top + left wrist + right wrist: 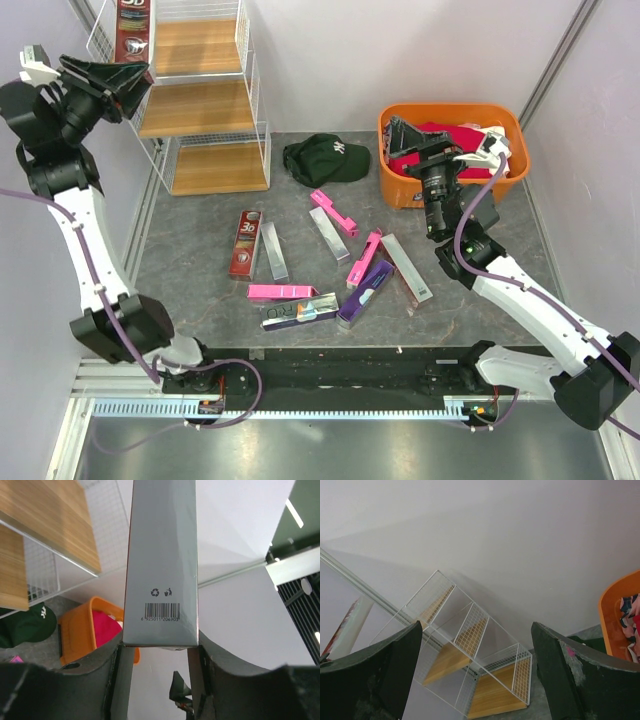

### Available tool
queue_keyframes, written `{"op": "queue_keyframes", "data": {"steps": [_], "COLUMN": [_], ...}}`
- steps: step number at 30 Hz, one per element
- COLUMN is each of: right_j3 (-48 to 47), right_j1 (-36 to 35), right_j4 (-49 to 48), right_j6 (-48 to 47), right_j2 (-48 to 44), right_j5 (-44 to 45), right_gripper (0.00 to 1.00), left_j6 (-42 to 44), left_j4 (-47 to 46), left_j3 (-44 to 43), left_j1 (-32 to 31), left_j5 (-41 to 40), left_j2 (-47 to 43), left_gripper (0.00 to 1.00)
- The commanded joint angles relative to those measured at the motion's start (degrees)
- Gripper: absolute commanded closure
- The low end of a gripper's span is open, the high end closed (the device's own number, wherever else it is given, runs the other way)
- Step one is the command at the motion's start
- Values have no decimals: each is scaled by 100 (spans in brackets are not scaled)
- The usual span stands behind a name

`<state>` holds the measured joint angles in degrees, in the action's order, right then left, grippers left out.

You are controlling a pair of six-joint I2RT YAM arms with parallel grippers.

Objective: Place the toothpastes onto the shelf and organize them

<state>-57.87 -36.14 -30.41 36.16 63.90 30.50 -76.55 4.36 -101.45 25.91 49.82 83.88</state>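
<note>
Nine toothpaste boxes (330, 232) lie on the table (200, 240): three pink (282, 292), three silver-grey (274, 250), one dark red (245, 243), one purple (365, 293) and one holographic (300, 312). A tenth box (133, 25), dark red, is up at the top left corner of the one shelf (215, 165), which has three boards (200, 105). There is one dark green cap (325, 158) and one orange tub (450, 110), whose clothes are too jumbled to count.

White links and black joints make up the left arm (88, 245) and right arm (545, 310). Purple cables (460, 228) run behind each pincer. The right pincer (476, 630) fingers (375, 680) seem scuffed black.

The shelf (247, 60) is showing thin white-coated wire around 3 matt, grainy wooden boards (205, 105). The box (160, 555) is looking like smooth, satin grey cardboard. The tub (400, 188) is gleaming as orange plastic. The cap (325, 158) is looking like matt cloth.
</note>
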Motion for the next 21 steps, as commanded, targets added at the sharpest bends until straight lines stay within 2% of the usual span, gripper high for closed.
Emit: {"op": "queue_keyframes", "data": {"steps": [1, 21], "right_j3": [-14, -216], "right_j1": [37, 63], "right_j4": [35, 290], "right_j6": [-127, -92], "right_j2": [-44, 237], "right_j5": [52, -150], "right_gripper": [2, 2], "left_j6": [123, 88], "left_j4": [249, 601], "left_j3": [-665, -2291], "left_j1": [90, -77], "left_j5": [37, -174], "left_j2": [444, 2326], "left_gripper": [98, 98]}}
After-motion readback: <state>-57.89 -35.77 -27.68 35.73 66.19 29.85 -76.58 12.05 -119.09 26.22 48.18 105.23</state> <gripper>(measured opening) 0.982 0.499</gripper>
